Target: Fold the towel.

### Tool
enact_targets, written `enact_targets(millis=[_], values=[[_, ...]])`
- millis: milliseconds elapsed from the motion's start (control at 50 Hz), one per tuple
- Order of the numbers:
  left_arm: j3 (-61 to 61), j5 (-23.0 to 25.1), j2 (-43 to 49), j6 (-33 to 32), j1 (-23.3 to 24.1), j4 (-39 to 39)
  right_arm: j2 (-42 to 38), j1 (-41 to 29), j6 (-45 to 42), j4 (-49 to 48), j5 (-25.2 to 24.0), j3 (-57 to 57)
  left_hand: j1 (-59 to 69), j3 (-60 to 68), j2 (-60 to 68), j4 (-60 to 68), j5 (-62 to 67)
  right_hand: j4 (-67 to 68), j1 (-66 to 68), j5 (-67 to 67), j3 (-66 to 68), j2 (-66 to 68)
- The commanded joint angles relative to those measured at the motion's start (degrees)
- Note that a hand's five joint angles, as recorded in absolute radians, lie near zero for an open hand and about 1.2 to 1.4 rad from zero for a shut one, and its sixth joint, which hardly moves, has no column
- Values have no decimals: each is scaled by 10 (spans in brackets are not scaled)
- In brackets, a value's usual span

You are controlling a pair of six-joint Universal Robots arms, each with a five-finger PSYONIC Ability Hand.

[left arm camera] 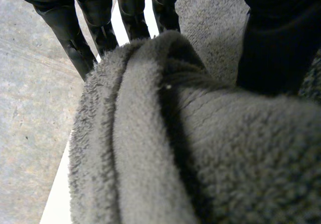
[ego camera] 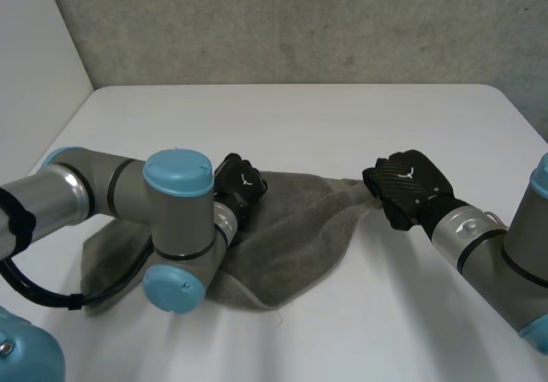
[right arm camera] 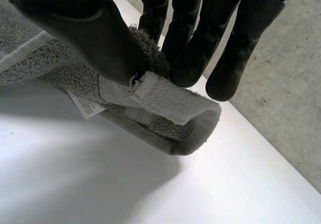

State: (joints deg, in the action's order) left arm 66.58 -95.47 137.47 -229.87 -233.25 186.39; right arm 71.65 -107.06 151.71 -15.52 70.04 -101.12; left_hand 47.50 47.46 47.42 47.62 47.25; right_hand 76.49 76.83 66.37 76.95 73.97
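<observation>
A grey towel is lying crumpled on the white counter in the lower middle of the head view, and it is reaching from the lower left, where the left arm is covering a part of it, up to the right of centre. The left hand is sitting on the far edge of the towel, a little left of centre. In the left wrist view its fingers and its thumb are pinching a thick raised fold of the towel between them. The right hand, right of centre, is holding the towel's right corner. In the right wrist view its thumb is pressing this hemmed corner against the fingers, and the corner is hanging lifted above the counter. A small white label is sticking out from the towel just under the thumb.
</observation>
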Motion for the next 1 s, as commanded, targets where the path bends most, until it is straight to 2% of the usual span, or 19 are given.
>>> enact_targets(millis=[20, 60, 80, 120, 140, 280, 320, 340, 380, 440, 480, 600, 700, 720, 760, 780, 820, 880, 1000], values=[[-2, -2, 6, -27, -2, 1, -4, 0, -1, 0, 0, 0, 31, 31, 32, 30, -67, 35, 32, 36, 31, 60], [-7, -4, 11, -27, -2, -2, -5, 0, -1, 0, 0, 0, 128, 128, 129, 127, 30, 35, 32, 36, 31, 60], [-7, -4, 11, -27, -2, -2, -5, 0, -1, 0, 0, 0, 128, 129, 129, 127, 31, 35, 32, 36, 31, 60], [-12, -7, 12, -26, -5, -8, -6, 0, -1, 0, 0, 0, 299, 299, 300, 298, 202, 35, 32, 36, 31, 60], [-13, -11, 8, -23, -7, -7, -6, 0, -1, 1, 0, 0, 325, 325, 326, 324, 227, 35, 32, 36, 31, 60], [-12, -35, -57, 6, -29, 2, -2, 7, -2, 8, 3, 25, 325, 325, 326, 324, 227, 35, 32, 36, 31, 60], [-20, -35, -96, 70, -48, 16, 3, 8, -2, 43, 4, 66, 325, 325, 326, 324, 227, 35, 32, 36, 31, 60], [-20, -35, -96, 71, -48, 16, 3, 8, -2, 44, 4, 66, 325, 325, 326, 324, 227, 35, 32, 36, 31, 60], [-43, -36, -134, 155, -78, 23, 6, 9, -1, 95, 4, 128, 325, 325, 326, 324, 227, 35, 32, 36, 31, 60], [-61, -35, -148, 200, -95, 21, 7, 10, 0, 118, 6, 166, 325, 325, 326, 324, 227, 35, 32, 36, 31, 60], [-103, -34, -165, 279, -127, 13, 9, 9, 3, 152, 11, 244, 325, 325, 326, 324, 227, 35, 32, 36, 31, 60], [-152, -30, -182, 373, -158, -43, 15, 8, 6, 202, 16, 361, 325, 325, 326, 324, 227, 35, 32, 36, 31, 60], [-164, 13, -229, 516, -214, -111, 18, 10, -4, 305, 4, 461, 325, 325, 326, 324, 227, 35, 32, 36, 31, 60], [-164, 13, -229, 516, -215, -111, 18, 10, -4, 305, 4, 461, 325, 325, 326, 324, 227, 35, 32, 36, 31, 60], [-159, 55, -235, 553, -238, -137, 6, 9, -25, 355, -3, 489, 325, 325, 326, 324, 227, 35, 32, 36, 31, 60], [-159, 56, -235, 553, -238, -137, 6, 9, -26, 356, -3, 489, 325, 325, 326, 324, 227, 35, 32, 36, 31, 60], [-145, 99, -233, 559, -255, -174, -18, 8, -83, 397, 0, 499, 325, 325, 326, 324, 227, 35, 32, 36, 31, 60], [-130, 128, -223, 558, -263, -217, -40, 1, -137, 428, 8, 499, 325, 325, 326, 324, 227, 35, 32, 36, 31, 60], [-110, 144, -182, 555, -265, -259, -71, -1, -176, 462, 11, 499, 325, 325, 326, 324, 227, 35, 32, 36, 31, 60]])
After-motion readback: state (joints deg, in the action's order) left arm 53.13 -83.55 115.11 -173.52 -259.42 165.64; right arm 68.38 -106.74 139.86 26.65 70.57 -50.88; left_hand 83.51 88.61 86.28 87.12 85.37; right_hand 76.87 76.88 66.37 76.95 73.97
